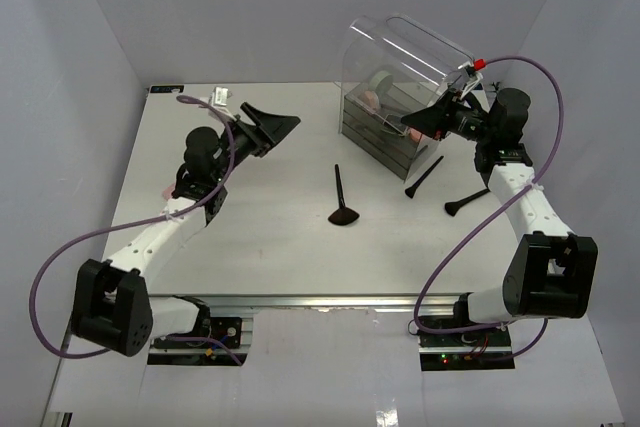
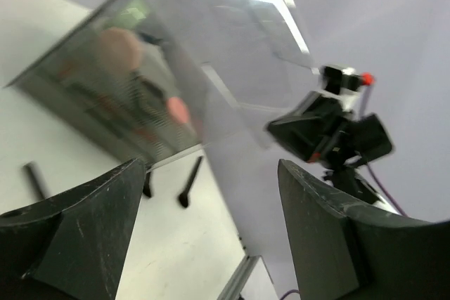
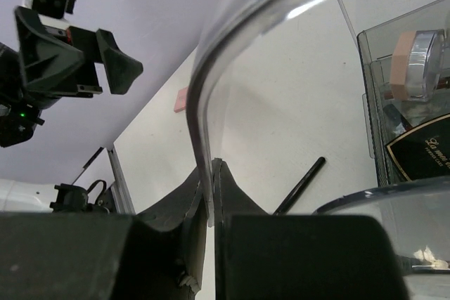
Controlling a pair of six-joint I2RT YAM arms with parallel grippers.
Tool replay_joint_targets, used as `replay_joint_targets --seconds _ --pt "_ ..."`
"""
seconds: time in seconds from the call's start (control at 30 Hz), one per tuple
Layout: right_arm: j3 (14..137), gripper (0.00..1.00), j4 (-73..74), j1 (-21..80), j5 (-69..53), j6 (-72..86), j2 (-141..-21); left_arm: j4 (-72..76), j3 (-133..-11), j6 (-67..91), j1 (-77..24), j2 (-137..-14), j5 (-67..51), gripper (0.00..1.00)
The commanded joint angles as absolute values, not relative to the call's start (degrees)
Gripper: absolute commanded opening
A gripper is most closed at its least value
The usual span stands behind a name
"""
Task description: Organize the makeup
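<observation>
We see the right hand (image 1: 432, 117) pinching the rim of the clear lid (image 1: 400, 42) on the box (image 1: 385, 142), far right on the desk (image 1: 250, 247). The left hand (image 1: 272, 127) hangs spread and empty, far left. A fan brush (image 1: 342, 205) lies mid-desk, with a second brush (image 1: 424, 177) and a third brush (image 1: 467, 201) just near of the box.

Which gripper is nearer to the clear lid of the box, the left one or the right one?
Right. The right gripper is clamped on the rim of the clear lid. The left gripper is open, far to its left over the table, apart from it.
</observation>
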State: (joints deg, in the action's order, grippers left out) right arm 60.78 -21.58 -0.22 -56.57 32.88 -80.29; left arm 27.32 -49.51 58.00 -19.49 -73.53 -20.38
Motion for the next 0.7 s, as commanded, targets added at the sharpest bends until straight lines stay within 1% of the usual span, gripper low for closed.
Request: replay_joint_targets --seconds 0.0,0.03,0.1,0.17,0.27,0.33,0.4,0.47,0.53,0.67 --pt "58.87 0.08 -30.75 -0.09 -59.41 34.78 -76.23 2.48 -42.71 50.54 -7.40 -69.06 -15.14 0.86" --pt "58.61 0.08 -31.17 -0.09 -59.55 35.00 -76.14 -1.73 -43.88 49.39 -5.61 -69.65 -13.33 0.86" --pt "58.05 0.08 -32.01 -0.09 -60.15 35.47 -76.19 -17.34 -47.44 47.11 -1.63 -73.26 -7.26 0.86" --pt "57.67 0.08 -32.46 -0.09 -60.46 35.85 -76.11 -28.62 -52.17 46.93 -0.82 -76.07 4.27 0.88" --pt "57.00 0.08 -33.56 -0.09 -60.88 36.51 -75.97 -35.22 -55.06 47.65 -0.20 -76.28 15.53 0.96" --pt "56.73 0.08 -34.19 -0.09 -61.05 37.00 -76.01 -36.00 -55.35 47.62 -0.09 -75.62 20.21 0.98" --pt "56.45 0.08 -34.40 -0.09 -61.20 37.21 -75.99 -36.00 -55.39 46.69 2.54 -76.59 24.73 0.98" --pt "56.06 0.08 -34.59 -0.09 -61.30 37.35 -75.85 -35.96 -55.66 45.72 5.52 -79.25 25.05 0.98" --pt "55.67 0.08 -34.87 -0.09 -61.26 37.43 -75.77 -36.67 -56.53 45.61 8.58 -84.60 23.67 0.98" --pt "55.37 0.08 -35.10 -0.09 -61.49 37.73 -76.11 -34.85 -58.18 43.44 11.73 -89.36 19.95 0.98"
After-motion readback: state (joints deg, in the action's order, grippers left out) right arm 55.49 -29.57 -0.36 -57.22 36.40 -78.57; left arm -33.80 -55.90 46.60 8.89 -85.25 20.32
